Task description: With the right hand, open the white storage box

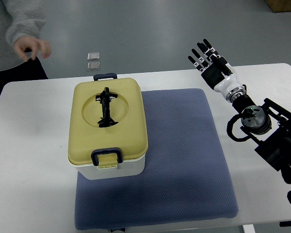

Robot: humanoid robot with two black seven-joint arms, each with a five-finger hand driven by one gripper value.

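Top view: a white worktop (34,145) carries a blue-grey mat (184,160) that runs from just short of the far edge to the worktop's near edge; the white storage box (109,128) stands on the mat's left part, overhanging the mat's left edge, toward the worktop's left half; its yellow lid (131,121) is seated flat on the white base; a black handle (106,107) lies folded in the round recess on top of the lid; a dark blue latch (106,157) sits on the near side of the box, a second dark blue latch (105,76) on the far side; whether either is locked cannot be told.

The right hand (211,63) comes in from the right edge on a black and white arm; it hovers over the worktop's far edge, right of centre, well apart from the box; the fingers (200,52) are spread and extended, grasping nothing; no contact with box or mat.

Beyond the far edge, two small silver squares (93,60) lie on the grey floor; a person's hand (33,48) in a grey sleeve (22,19) shows at the far left corner.
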